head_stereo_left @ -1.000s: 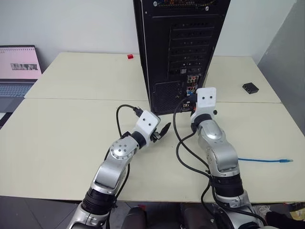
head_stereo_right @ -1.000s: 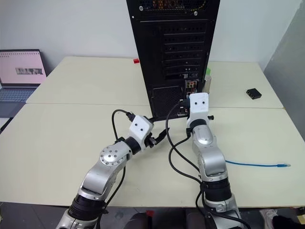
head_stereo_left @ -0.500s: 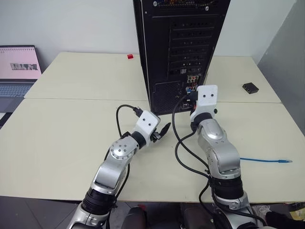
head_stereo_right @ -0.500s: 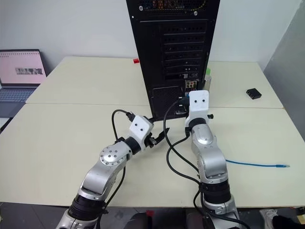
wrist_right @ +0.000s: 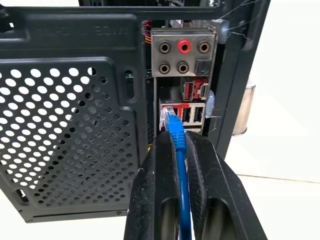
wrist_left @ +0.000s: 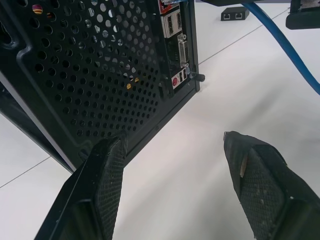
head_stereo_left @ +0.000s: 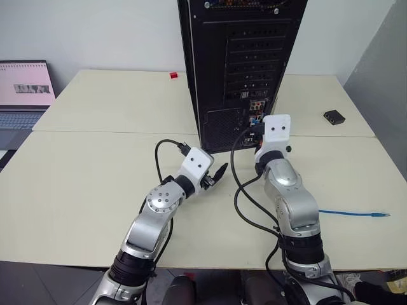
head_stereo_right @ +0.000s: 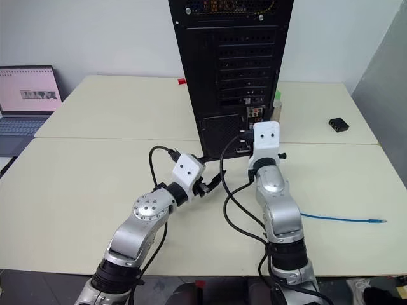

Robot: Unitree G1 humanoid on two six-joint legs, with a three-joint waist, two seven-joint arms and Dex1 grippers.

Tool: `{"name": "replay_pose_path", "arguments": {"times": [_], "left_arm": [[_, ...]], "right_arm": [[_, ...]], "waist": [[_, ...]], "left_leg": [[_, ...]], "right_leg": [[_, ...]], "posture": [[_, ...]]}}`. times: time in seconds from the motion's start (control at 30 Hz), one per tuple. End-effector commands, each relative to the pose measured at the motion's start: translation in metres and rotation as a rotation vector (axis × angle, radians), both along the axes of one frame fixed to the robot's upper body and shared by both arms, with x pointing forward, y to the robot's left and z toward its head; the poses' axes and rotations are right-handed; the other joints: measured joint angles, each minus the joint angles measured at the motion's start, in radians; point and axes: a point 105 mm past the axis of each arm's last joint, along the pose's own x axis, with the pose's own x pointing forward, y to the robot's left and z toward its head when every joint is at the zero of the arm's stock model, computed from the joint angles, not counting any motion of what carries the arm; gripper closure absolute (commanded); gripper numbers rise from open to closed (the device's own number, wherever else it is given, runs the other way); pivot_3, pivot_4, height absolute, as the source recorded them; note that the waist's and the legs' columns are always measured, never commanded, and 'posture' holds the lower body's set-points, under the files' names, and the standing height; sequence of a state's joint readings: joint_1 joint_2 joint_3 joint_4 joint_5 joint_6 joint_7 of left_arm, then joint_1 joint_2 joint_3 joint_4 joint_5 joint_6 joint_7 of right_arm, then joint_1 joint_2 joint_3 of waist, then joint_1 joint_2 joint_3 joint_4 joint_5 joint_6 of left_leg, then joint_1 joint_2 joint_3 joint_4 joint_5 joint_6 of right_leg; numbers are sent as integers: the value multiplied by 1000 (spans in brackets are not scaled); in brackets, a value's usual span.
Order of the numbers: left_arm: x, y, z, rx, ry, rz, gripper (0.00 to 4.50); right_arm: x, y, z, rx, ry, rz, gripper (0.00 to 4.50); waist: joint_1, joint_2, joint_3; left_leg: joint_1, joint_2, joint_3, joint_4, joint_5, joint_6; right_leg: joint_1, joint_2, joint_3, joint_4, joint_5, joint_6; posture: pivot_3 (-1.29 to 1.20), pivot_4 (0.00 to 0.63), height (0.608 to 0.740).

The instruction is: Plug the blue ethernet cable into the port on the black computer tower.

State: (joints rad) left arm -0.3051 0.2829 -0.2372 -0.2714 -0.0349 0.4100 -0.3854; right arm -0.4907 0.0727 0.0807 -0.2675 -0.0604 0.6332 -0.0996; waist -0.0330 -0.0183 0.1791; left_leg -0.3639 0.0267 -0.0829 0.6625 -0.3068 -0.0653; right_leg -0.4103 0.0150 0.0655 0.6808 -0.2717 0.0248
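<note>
The black computer tower stands upright at the table's middle, its rear panel facing me. My right gripper is shut on the blue ethernet cable just behind its clear plug. The plug's tip sits at a port in the tower's I/O panel, beside the red USB sockets. The rest of the cable trails over the table to the right and ends in a second plug. My left gripper is open and holds nothing, low by the tower's perforated grille.
A laptop is open at the far left. A small black box lies on the table at the right, and a small red piece left of the tower. Black arm cables loop between my arms.
</note>
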Motion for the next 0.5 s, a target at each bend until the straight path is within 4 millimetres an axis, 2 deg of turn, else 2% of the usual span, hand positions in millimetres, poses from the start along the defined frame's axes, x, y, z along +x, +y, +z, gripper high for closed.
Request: {"name": "replay_pose_path", "arguments": {"times": [0.03, 0.5], "left_arm": [[-3, -2, 9, -14, -34, -11, 1269], [-4, -2, 9, -14, -36, -9, 1269]], "right_arm": [[-1, -2, 12, 0, -56, -14, 4500], [2, 1, 10, -11, -51, 1, 4500]], "waist": [[0, 0, 0], [0, 0, 0]], "left_leg": [[0, 0, 0, 0, 0, 0], [0, 0, 0, 0, 0, 0]], "right_leg": [[0, 0, 0, 0, 0, 0], [0, 0, 0, 0, 0, 0]], "posture": [[0, 150, 740], [0, 150, 740]]}}
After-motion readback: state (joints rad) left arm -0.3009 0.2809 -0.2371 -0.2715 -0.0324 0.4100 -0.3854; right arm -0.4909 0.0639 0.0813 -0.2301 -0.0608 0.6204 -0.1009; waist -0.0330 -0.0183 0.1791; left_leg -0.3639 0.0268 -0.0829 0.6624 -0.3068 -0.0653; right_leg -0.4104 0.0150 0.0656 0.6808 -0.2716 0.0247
